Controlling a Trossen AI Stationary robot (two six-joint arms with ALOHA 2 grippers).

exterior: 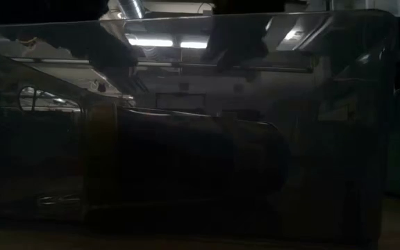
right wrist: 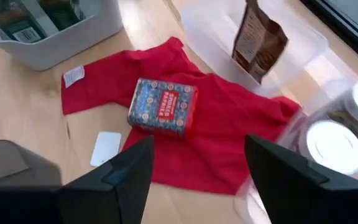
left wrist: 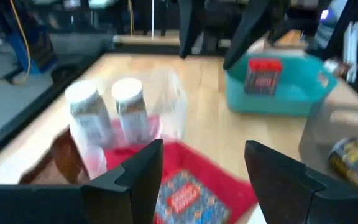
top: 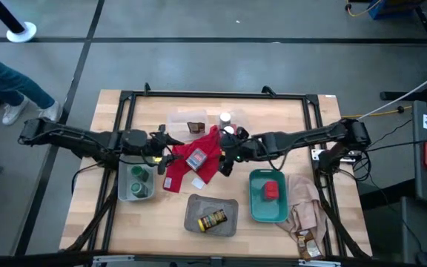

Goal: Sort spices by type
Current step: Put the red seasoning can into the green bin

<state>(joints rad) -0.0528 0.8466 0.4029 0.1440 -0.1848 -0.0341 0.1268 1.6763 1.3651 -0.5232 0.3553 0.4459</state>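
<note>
High view: red spice tin on the red cloth, between two open end effectors.

Right wrist view shows the red tin [right wrist: 162,105] lying flat on the red cloth [right wrist: 229,134], label up, its long axis running roughly 9 to 3 o'clock, and squarely ahead of the right end effector [right wrist: 197,180], whose fingers stand spread and empty. Seen from above, the tin [top: 196,157] sits at about 8 o'clock from the right end effector [top: 227,158] and at about 3 o'clock from the left end effector [top: 163,154], likewise spread with nothing held. Both are near; I judge the right better lined up, and the teal tray [top: 256,208], holding another red tin [top: 271,190], lies on its side of the worktop [top: 95,215].
</note>
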